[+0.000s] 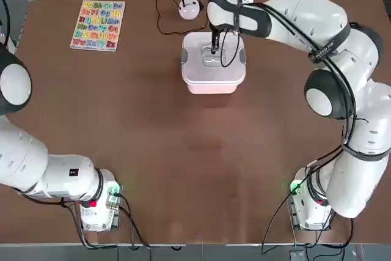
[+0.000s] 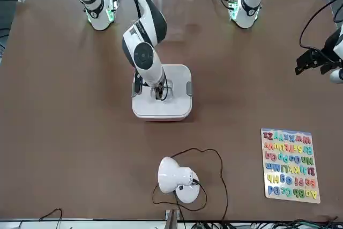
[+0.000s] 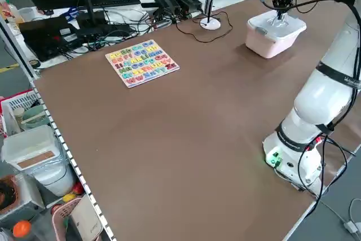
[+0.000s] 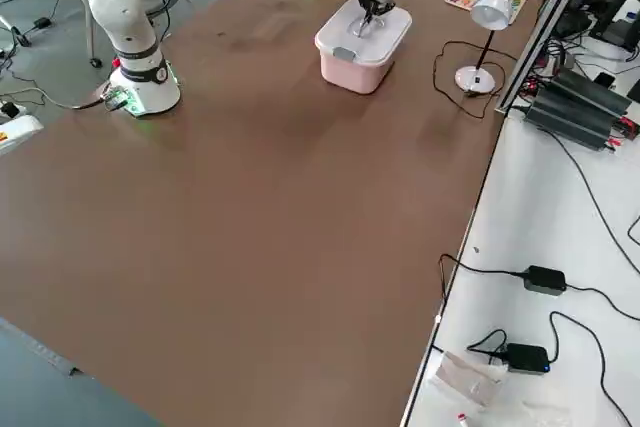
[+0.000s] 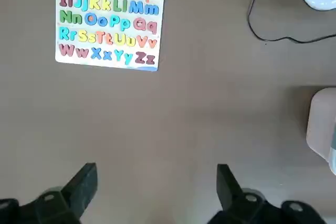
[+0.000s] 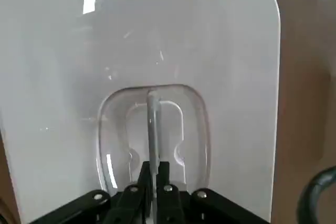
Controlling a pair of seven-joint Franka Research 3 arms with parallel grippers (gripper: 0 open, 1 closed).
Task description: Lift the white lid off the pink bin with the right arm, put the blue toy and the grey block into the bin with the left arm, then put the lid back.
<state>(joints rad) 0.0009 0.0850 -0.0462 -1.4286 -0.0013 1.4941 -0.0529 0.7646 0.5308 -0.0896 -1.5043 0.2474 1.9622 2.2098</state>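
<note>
Spanning view: brown table (image 1: 183, 151); cables, black boxes (image 4: 585, 107) alongside.

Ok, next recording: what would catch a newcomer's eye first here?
The right arm's pincer, reaching over mid-table, shut on the thin upright handle of the white lid, which sits on the pink bin. Next, the colourful alphabet puzzle board near the table's far left corner, and the white lamp with its cable just beyond the bin.
</note>
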